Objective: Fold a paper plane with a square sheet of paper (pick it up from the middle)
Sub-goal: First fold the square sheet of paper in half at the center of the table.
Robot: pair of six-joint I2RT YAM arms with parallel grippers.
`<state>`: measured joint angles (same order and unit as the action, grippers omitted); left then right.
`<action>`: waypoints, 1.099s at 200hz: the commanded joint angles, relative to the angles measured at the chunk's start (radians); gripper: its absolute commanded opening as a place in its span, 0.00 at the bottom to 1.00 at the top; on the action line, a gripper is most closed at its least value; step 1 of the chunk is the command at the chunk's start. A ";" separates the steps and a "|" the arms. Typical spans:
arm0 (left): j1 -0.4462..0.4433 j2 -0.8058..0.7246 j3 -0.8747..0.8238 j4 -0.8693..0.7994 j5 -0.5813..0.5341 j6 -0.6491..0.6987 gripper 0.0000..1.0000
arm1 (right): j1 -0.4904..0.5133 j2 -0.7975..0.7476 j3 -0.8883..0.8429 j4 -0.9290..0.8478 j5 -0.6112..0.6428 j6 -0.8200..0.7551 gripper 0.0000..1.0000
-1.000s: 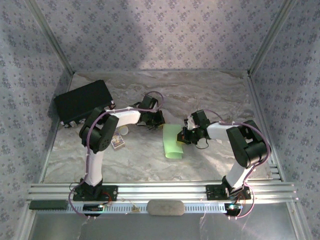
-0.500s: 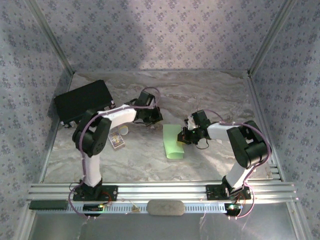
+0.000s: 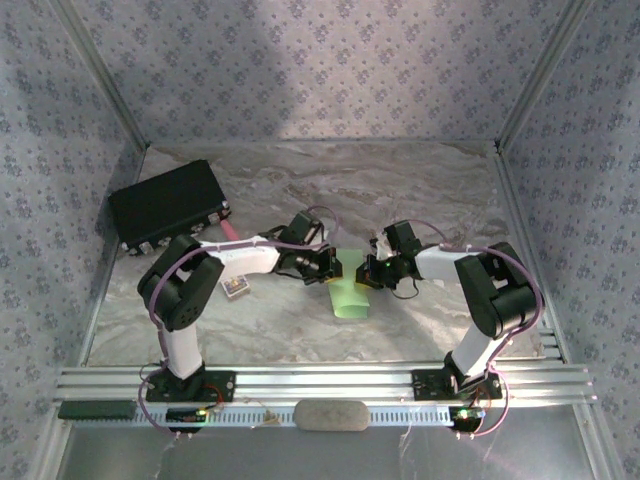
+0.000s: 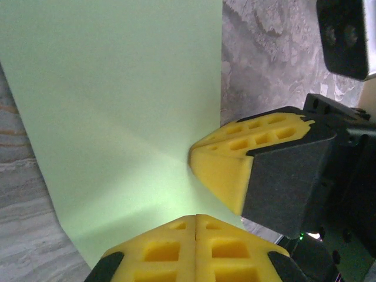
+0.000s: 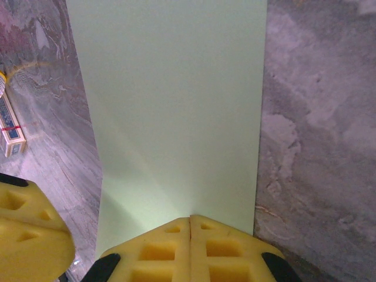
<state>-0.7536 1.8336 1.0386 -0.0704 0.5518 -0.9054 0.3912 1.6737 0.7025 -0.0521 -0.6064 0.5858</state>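
Square sheet of paper [image 3: 348, 298]: pale green, lying as a narrow upright rectangle at the middle of the counter [image 3: 420, 200], flat apart from a raised, open curl at its near end. No pointed nose or wing shape shows.
Left end effector [image 4: 196, 226]: clenched, yellow pads together, tip at the sheet's left edge. Whether any paper is caught between the pads I cannot tell.
Right end effector [image 5: 190, 226]: clenched too, tip resting at the sheet's right edge, nose to nose with the left one across the paper.
Stage, as I judge it: an early fold being pressed or lined up, with most of the folding not yet done.
Risk, skew: two closed tips pushing from opposite edges could slide the thin sheet on the smooth top and set the crease off-centre.
Risk, damage: a hard press or drag could buckle or tear the paper.
Risk, collision: the tips stand very near each other and could knock together.
Neighbours: a small card box [image 3: 235, 288] left of the sheet; a black box [image 3: 165, 205] at the far left corner.
Surface: grey, marbled, slightly glossy.
Room: patterned blue-grey walls [image 3: 300, 70] on three sides, and an aluminium rail [image 3: 320, 380] along the near edge.
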 commanded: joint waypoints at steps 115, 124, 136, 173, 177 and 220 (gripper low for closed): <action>-0.004 0.029 -0.083 -0.095 -0.087 0.132 0.07 | 0.003 0.056 -0.056 -0.144 0.142 -0.007 0.00; -0.006 0.004 -0.062 -0.115 -0.101 0.132 0.07 | 0.002 0.054 -0.055 -0.145 0.142 -0.006 0.00; -0.007 -0.034 -0.046 -0.113 -0.100 0.116 0.07 | 0.002 0.052 -0.055 -0.145 0.143 -0.006 0.00; -0.011 -0.076 -0.044 -0.046 -0.006 0.027 0.06 | 0.000 0.047 -0.052 -0.152 0.148 0.001 0.00; -0.014 -0.076 -0.048 -0.037 0.000 0.019 0.06 | 0.000 0.045 -0.053 -0.150 0.149 0.003 0.00; -0.047 -0.039 -0.080 0.009 0.019 -0.006 0.05 | 0.000 0.039 -0.057 -0.150 0.152 0.005 0.00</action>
<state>-0.7799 1.7805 0.9676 -0.0952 0.5358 -0.8837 0.3916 1.6737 0.7006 -0.0502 -0.6060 0.5865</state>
